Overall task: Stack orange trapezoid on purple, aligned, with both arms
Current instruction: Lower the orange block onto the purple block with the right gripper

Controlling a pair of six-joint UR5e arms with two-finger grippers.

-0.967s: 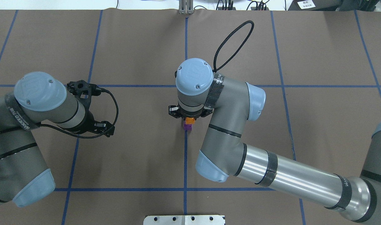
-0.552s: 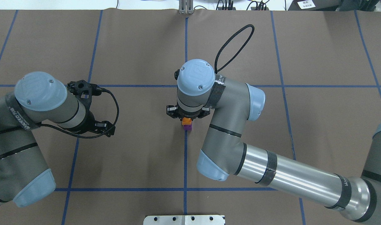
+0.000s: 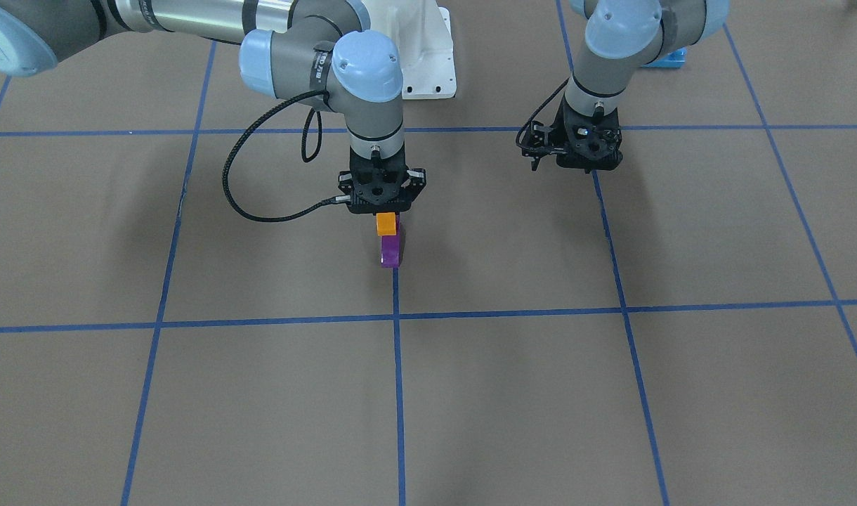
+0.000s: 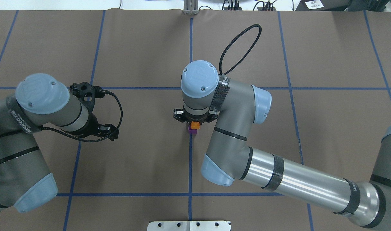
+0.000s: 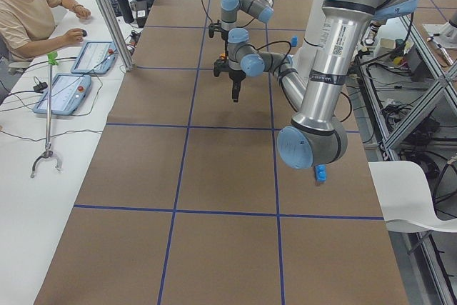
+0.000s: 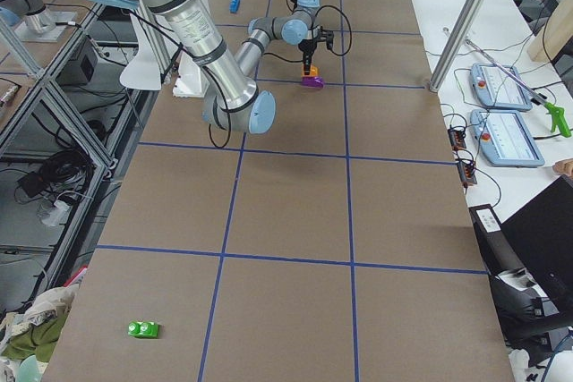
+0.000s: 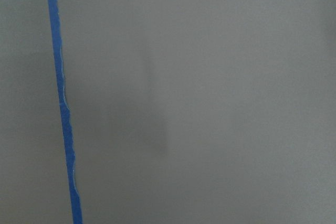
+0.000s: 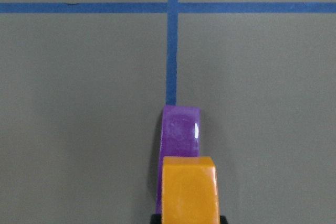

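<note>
Hovering small glossy orange plastic trapezoid brick point(image 3: 386, 224) just above small glossy purple plastic sloped brick point(image 3: 390, 253), clenched in black right gripper point(image 3: 384, 215), at the end of a blue tape line point(image 3: 396, 295) on brown table mat point(image 3: 260, 232). Picked and carried; seating and squaring apparently left. Nudged slightly sideways versus 0.6 s ago. Cannot tell black left gripper point(image 3: 581, 153) state; parked well apart, unmoved.
</note>
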